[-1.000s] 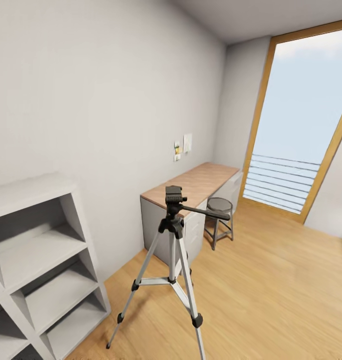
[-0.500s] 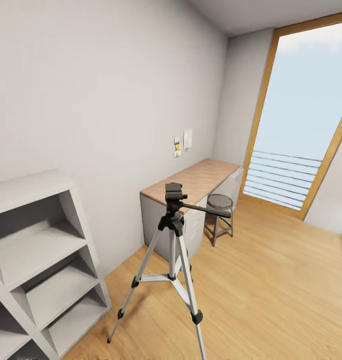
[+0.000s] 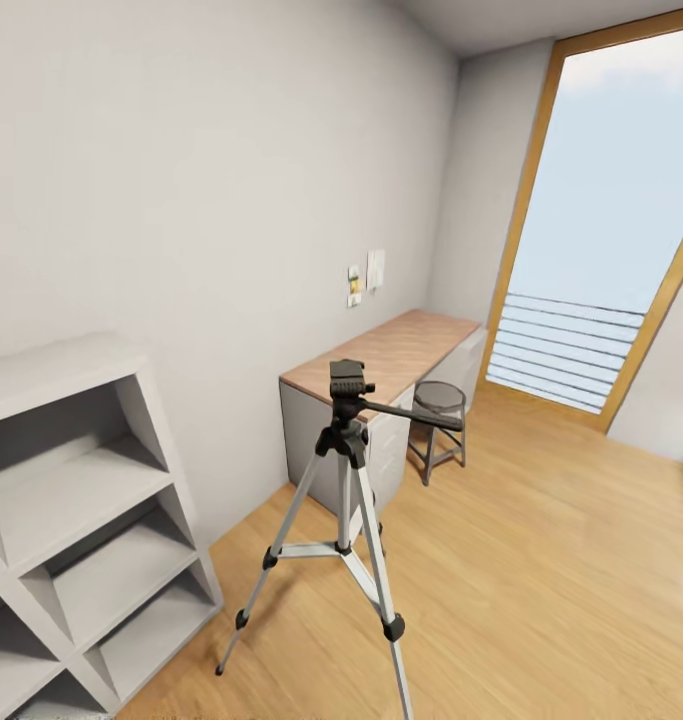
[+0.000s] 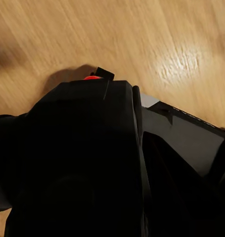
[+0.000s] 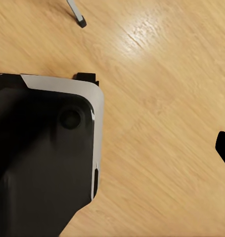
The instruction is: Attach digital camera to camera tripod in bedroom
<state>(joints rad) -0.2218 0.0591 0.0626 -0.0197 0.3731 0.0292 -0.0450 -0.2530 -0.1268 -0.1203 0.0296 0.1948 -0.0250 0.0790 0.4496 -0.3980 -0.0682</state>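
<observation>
Here the digital camera (image 4: 87,148) sits low over the wood floor (image 4: 142,39).

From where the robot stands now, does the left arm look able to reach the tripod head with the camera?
Probably not yet: the camera tripod stands apart across open floor, and the digital camera hangs low above the planks. Nothing blocks the way.

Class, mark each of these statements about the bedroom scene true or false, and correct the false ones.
1. The tripod stands on the wood floor. True.
2. A camera already sits on the tripod's head. False: the head is bare.
3. A round stool stands by the desk. True.
4. The shelving is packed with books. False: its visible cubes are empty.
5. The camera, with a red dot, shows close up in the left wrist view. True.
</observation>
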